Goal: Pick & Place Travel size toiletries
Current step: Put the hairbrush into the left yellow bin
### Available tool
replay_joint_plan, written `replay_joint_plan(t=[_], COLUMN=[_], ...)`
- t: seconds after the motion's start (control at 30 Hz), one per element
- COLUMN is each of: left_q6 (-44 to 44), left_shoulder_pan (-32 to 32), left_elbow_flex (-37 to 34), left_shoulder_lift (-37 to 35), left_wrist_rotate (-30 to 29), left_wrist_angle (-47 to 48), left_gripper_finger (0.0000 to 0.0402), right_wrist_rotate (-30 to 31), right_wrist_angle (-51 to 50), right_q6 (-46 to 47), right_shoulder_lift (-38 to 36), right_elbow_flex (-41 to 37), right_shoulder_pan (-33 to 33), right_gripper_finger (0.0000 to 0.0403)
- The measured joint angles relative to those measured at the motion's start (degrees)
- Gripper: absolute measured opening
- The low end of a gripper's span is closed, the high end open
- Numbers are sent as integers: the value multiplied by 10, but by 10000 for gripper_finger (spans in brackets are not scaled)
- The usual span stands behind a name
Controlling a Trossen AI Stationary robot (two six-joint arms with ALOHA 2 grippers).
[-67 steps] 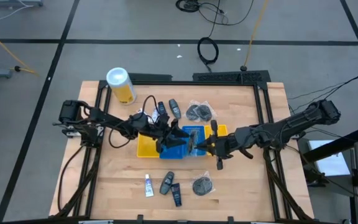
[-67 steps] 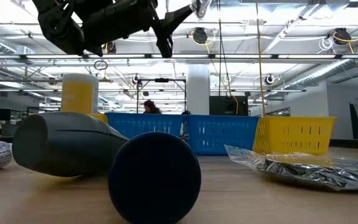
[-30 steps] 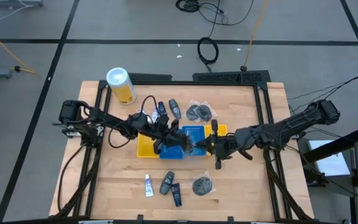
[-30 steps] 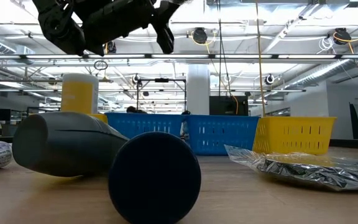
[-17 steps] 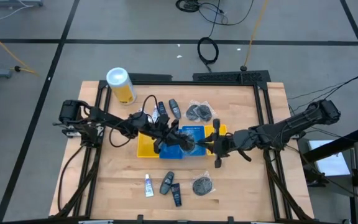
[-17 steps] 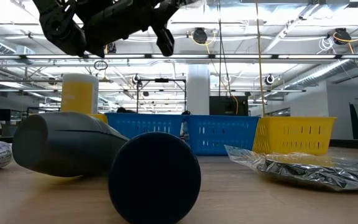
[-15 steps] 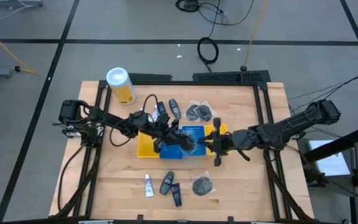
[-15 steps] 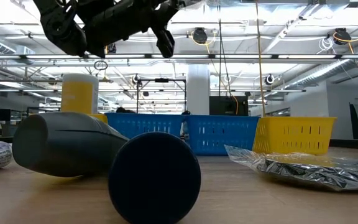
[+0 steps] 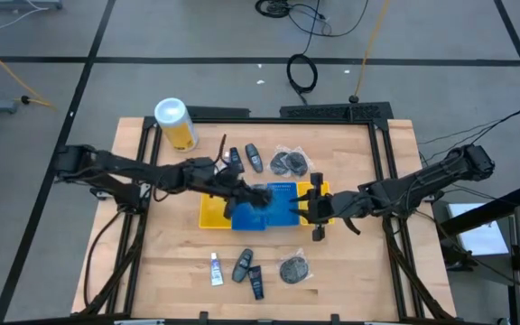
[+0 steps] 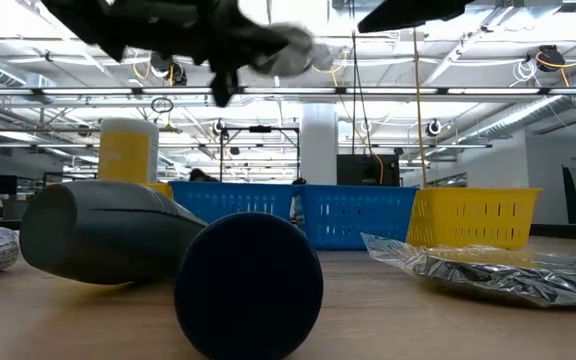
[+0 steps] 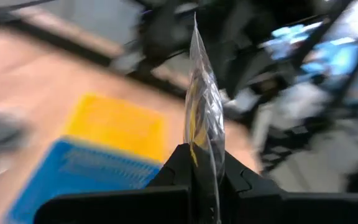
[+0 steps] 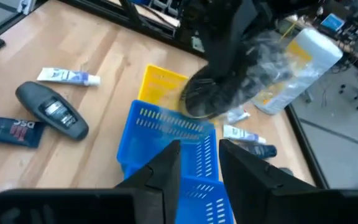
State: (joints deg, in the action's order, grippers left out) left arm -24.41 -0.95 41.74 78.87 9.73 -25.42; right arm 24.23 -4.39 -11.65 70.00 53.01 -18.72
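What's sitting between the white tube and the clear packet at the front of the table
In the high view, two dark items lie between the white tube and the clear packet: a grey oval piece and a navy mini bottle, side by side.

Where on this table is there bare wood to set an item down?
Bare wood: the whole right side past the yellow bin, the front-left corner beside the white tube, and the front-right beyond the clear packet. Crowded: the back row by the yellow canister, and the bins under both grippers.
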Motion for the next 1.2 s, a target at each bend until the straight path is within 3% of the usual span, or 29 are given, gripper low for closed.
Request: replay_joint_plan(t=[0.23, 0.37, 0.57, 1.2], left_q6=[-56, -122, -197, -313], left_shoulder_pan=[32, 55, 80, 121], left_elbow_flex=[0, 0, 0, 0], left_shoulder_lift=[-96, -115, -115, -115], left_wrist_rotate=[-165, -226, -245, -254], left_wrist_angle=[242, 347, 438, 528], left_gripper_finger=[12, 13, 14, 16], right_wrist_rotate=[0, -1, -3, -3], right_wrist_angle=[-12, -13, -26, -54], right_q6=[7, 7, 24, 52], right_shoulder_lift=[0, 0, 0, 0], right_elbow_flex=[0, 0, 0, 0], right_shoulder_pan=[0, 0, 0, 0], right_gripper_finger=[96, 93, 95, 91])
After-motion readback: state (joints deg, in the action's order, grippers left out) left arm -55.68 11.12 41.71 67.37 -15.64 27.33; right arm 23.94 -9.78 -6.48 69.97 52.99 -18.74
